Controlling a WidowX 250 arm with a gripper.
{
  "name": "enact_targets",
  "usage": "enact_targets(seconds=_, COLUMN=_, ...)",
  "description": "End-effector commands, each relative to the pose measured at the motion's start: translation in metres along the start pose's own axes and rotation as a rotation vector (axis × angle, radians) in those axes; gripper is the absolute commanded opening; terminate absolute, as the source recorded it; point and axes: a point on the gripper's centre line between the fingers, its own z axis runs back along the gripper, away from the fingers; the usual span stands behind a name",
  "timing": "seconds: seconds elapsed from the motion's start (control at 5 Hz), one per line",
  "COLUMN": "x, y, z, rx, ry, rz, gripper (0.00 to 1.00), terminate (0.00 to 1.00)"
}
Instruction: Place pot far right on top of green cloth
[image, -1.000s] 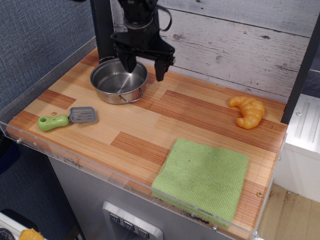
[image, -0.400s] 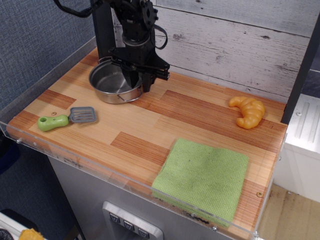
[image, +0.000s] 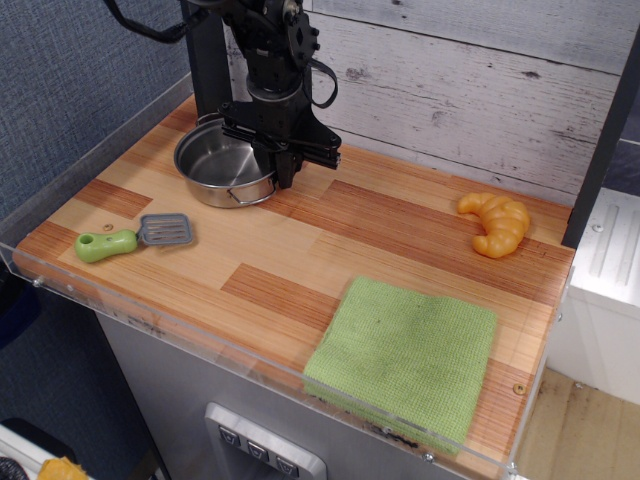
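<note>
The small shiny steel pot (image: 213, 166) sits at the back left of the wooden table (image: 330, 245), with a wire loop handle on its near side. My black gripper (image: 279, 167) points down at the pot's right edge, its fingers drawn together on the rim there. The light green woven cloth (image: 405, 358) lies flat at the table's front right corner, far from the pot and with nothing on it.
A yellow croissant (image: 495, 222) lies at the back right. A grey spatula with a green handle (image: 130, 237) lies at the front left. A white plank wall (image: 470, 90) backs the table. A clear plastic rim (image: 200, 335) runs along the front and right edges.
My gripper dropped from open above the pot's right side to shut on its right rim. The pot shifted slightly to the left.
</note>
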Motion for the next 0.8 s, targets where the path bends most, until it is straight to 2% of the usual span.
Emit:
enact_targets(seconds=0.0, x=0.010, y=0.005, z=0.039, rx=-0.036, ry=-0.068, rz=0.042, gripper=0.00, terminate=0.00)
enact_targets(seconds=0.2, x=0.018, y=0.005, z=0.063, rx=-0.034, ry=-0.108, rz=0.030, gripper=0.00, terminate=0.00)
enact_targets(seconds=0.4, x=0.021, y=0.001, z=0.094, rx=-0.051, ry=-0.175, rz=0.022, gripper=0.00, terminate=0.00)
enact_targets(seconds=0.6, x=0.012, y=-0.013, z=0.114, rx=-0.087, ry=-0.200, rz=-0.012, gripper=0.00, terminate=0.00)
